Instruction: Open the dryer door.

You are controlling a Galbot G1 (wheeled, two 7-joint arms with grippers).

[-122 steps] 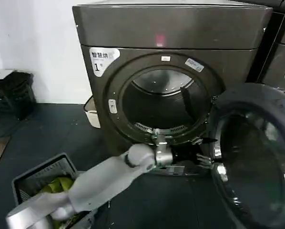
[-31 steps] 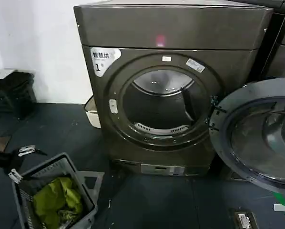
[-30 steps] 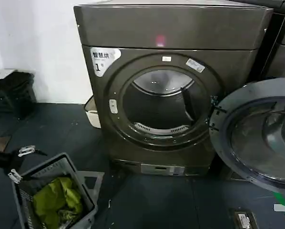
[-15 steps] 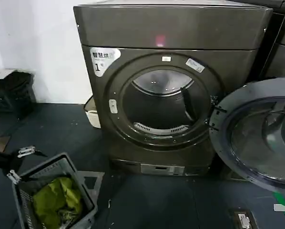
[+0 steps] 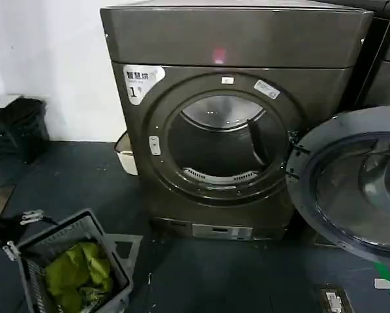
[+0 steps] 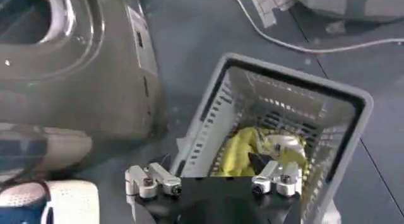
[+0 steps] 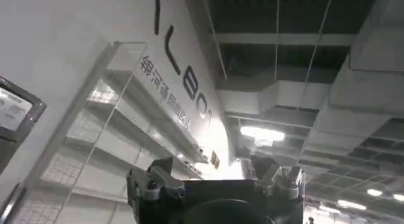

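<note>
The dryer (image 5: 234, 45) is a dark bronze-grey front loader with a white "1" sticker (image 5: 141, 81) and a small pink light. The dryer door (image 5: 358, 189) stands swung wide to the right on its hinge, chrome ring and dark glass facing me, and the drum mouth (image 5: 221, 147) is bare. My left gripper (image 5: 17, 233) hangs low at the far left, open, just beside the laundry basket's corner and well away from the door. In the left wrist view the left gripper (image 6: 214, 180) is spread over the basket with nothing held. The right gripper (image 7: 214, 181) is open and points up at a ceiling.
A grey laundry basket (image 5: 84, 225) with green cloth (image 5: 74, 274) sits on the dark floor at the lower left. A neighbouring machine (image 5: 384, 72) stands right of the dryer. A white tub (image 5: 124, 153) sits at the dryer's left side, dark clutter (image 5: 15, 130) by the wall.
Four seconds ago my left arm reached across to the door at the dryer's front. It has since drawn back to the basket, drifting slightly down-left over the last second. The door stays open.
</note>
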